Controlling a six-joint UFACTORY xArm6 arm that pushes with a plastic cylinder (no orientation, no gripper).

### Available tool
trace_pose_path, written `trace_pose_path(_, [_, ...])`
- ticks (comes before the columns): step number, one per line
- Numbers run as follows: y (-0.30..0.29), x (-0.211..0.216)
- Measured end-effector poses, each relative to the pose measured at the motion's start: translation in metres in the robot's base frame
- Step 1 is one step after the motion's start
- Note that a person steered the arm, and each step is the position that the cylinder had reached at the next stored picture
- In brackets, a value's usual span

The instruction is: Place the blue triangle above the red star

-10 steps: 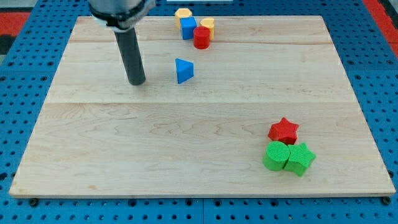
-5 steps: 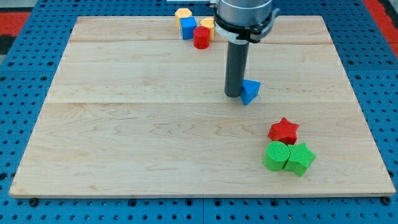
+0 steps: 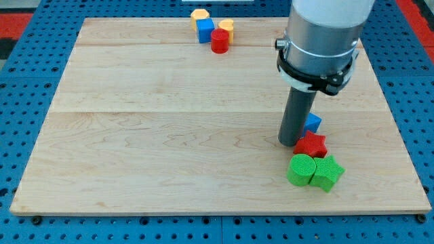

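Pale wooden board [image 3: 169,135] is the work surface, lying on a blue pegboard table [image 3: 27,102]. We carry no gripper; our arm ends in a straight dark rod, which grasps nothing, and my tip [image 3: 290,143] rests on the board towards its right edge, in the lower half. The small blue triangle block [image 3: 312,123] lies just right of the rod, partly hidden behind it, and we cannot tell whether the two touch. It sits directly above the red star block [image 3: 310,145], apparently touching the star's upper point. My tip is just left of the red star.

Below the star, near the board's bottom-right corner, two green blocks press together: a rounded one [image 3: 300,170] and an angular one [image 3: 328,173]. At the top edge, left of centre, we record a cluster: a yellow block [image 3: 199,13], a blue cube [image 3: 205,29], a red cylinder [image 3: 219,41] and a second yellow block [image 3: 226,27].
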State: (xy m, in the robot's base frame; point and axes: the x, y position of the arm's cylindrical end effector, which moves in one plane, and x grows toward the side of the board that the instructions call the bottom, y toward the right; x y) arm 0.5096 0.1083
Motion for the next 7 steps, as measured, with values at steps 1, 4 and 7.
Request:
trace_pose_path(1, [-0.027, -0.026])
trace_pose_path(4, [0.041, -0.054])
trace_pose_path(7, [0.061, -0.116])
